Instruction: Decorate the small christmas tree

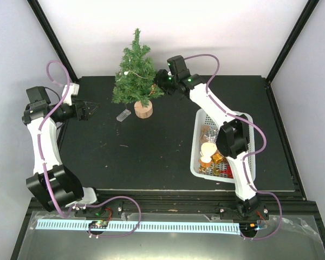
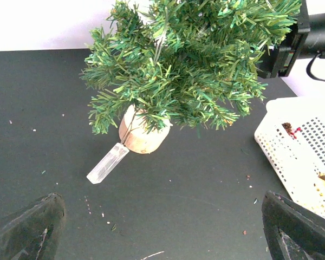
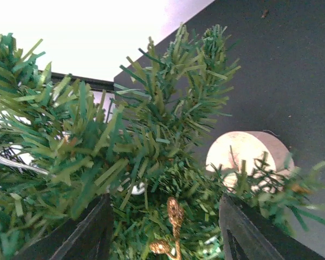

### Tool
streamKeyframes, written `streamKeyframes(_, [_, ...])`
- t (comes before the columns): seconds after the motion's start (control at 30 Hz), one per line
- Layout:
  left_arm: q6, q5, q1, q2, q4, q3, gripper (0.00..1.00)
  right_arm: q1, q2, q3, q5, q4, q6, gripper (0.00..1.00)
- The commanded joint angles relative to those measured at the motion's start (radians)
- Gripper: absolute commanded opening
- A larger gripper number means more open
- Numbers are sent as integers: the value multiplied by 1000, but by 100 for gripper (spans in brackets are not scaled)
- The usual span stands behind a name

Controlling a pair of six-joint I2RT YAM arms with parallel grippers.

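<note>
The small christmas tree (image 1: 134,73) stands on its round wood base (image 1: 143,110) at the back of the black table. My right gripper (image 1: 161,84) is at the tree's right side, pushed into the lower branches. In the right wrist view the tree (image 3: 151,141) covers the left and bottom of the frame. There my right gripper (image 3: 168,233) is open, with a gold ornament (image 3: 174,216) hanging among the branches between its fingers and touching neither. My left gripper (image 1: 90,110) is open and empty, left of the tree. In the left wrist view the tree (image 2: 184,65) is ahead of my left gripper (image 2: 162,233).
A clear plastic piece (image 1: 123,115) lies beside the wood base and also shows in the left wrist view (image 2: 108,162). A white basket (image 1: 244,120) with several ornaments sits at the right, under the right arm. Its corner (image 2: 292,146) shows in the left wrist view. Black frame posts edge the table.
</note>
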State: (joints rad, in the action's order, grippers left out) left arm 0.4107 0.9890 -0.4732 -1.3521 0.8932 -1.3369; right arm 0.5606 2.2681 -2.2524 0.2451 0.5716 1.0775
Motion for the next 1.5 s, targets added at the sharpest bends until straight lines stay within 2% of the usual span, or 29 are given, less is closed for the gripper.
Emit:
streamKeyframes(0.0, [17, 25, -16, -11, 12, -13, 99, -15, -104, 59, -20, -39, -13, 55])
streamKeyframes(0.37, [10, 23, -25, 17, 14, -35, 99, -54, -271, 203, -61, -67, -39, 59])
streamKeyframes(0.6, [73, -49, -28, 79, 91, -89, 99, -54, -401, 181, -204, 302, -250, 58])
streamKeyframes(0.7, [115, -107, -26, 128, 173, -123, 99, -54, -529, 299, -282, 431, -334, 58])
streamKeyframes(0.83, [193, -181, -27, 151, 362, -216, 99, -55, -706, 522, -358, 507, -360, 58])
streamKeyframes(1.0, [295, -227, -24, 104, 583, -339, 99, -55, -925, 860, -304, 521, -337, 56])
streamKeyframes(1.13, [345, -240, -24, 45, 658, -397, 99, -56, -1086, 1075, -306, 516, -293, 54])
streamKeyframes(1.37, [382, -243, 14, 8, 658, -445, 99, -56, -1061, 1171, -225, 554, -258, 54])
streamKeyframes(1.47, [372, -260, 24, 9, 660, -454, 99, -56, -1011, 1148, -205, 554, -285, 54])
